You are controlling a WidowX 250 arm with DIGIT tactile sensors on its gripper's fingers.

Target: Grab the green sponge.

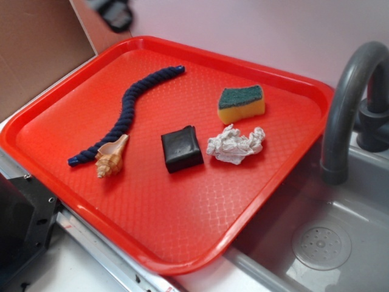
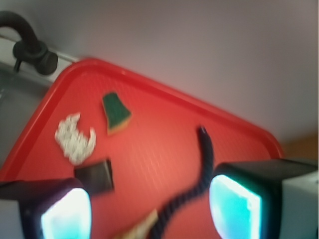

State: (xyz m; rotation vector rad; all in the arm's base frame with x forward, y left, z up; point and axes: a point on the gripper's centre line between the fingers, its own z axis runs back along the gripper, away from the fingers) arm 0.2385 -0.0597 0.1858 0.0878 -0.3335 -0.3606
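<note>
The green sponge [image 1: 241, 104], yellow-orange foam under a dark green top, lies on the red tray [image 1: 182, 237] toward its far right side. In the wrist view the green sponge [image 2: 116, 112] shows small and blurred, well ahead of my gripper [image 2: 149, 211]. My gripper hangs high over the tray with its jaws wide apart and nothing between them; its cyan pads [image 2: 234, 206] frame the bottom of the view. In the exterior view only a dark blurred piece of the arm [image 1: 115, 13] shows at the top edge.
A black folded square [image 1: 181, 148] and a crumpled white paper wad [image 1: 236, 145] lie just in front of the sponge. A dark blue rope [image 1: 130, 112] and a seashell [image 1: 112, 156] lie to the left. A grey faucet [image 1: 349, 97] and sink [image 1: 328, 243] stand to the right.
</note>
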